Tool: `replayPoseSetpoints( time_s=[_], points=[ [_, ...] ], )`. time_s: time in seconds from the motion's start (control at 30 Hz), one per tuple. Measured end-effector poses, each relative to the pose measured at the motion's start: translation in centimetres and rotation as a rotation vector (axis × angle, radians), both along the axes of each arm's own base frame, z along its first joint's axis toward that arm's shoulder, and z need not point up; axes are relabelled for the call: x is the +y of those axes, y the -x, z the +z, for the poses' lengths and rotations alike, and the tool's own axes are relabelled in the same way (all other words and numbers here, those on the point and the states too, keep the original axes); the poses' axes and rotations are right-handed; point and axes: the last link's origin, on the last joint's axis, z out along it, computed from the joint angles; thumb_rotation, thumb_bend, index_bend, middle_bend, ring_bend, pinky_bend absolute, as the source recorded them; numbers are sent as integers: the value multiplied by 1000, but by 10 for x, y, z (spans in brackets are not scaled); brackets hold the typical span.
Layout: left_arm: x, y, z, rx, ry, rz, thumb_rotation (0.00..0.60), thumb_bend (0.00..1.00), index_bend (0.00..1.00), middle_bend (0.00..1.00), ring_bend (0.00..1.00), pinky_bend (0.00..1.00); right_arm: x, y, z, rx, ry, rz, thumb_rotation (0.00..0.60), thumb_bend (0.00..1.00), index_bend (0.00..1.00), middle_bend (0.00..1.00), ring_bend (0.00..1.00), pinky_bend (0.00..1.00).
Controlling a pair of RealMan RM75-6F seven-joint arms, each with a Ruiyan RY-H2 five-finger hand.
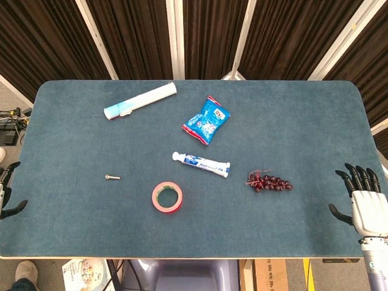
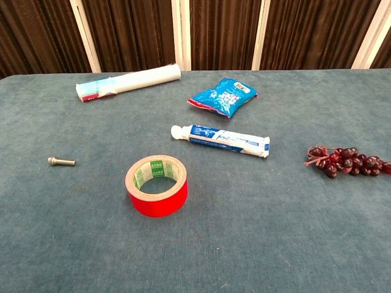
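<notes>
Both robot hands are at the left and right edges of the worktop (image 1: pixel 73 212), holding nothing: the left robot hand (image 1: pixel 7 194) with fingers apart, the right robot hand (image 1: pixel 362 197) spread as well. Nearest the right one, though apart from it, lies the grape bunch (image 1: pixel 270 182). Farther in lie the red tape roll (image 1: pixel 167 197), bolt (image 1: pixel 112 177), toothpaste tube (image 1: pixel 201 163), snack bag (image 1: pixel 207 119) and white tube (image 1: pixel 140 100). Judging by this, nothing is grasped yet; all handling remains.
</notes>
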Motion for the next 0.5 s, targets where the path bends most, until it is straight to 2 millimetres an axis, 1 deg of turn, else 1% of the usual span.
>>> replayPoseSetpoints(
  time_s=[0.37, 0.5],
  points=[
    [-3, -4, 1, -12, -14, -22, 600, 282, 174, 915, 869, 1000, 1, -3, -2, 2, -4, 9, 600, 214, 204, 115, 70, 0],
    [-2, 0, 0, -16, -5, -1, 600, 283, 175, 914, 869, 1000, 2, -2, -3, 7, -12, 3, 600, 214, 204, 115, 70, 0]
  ],
)
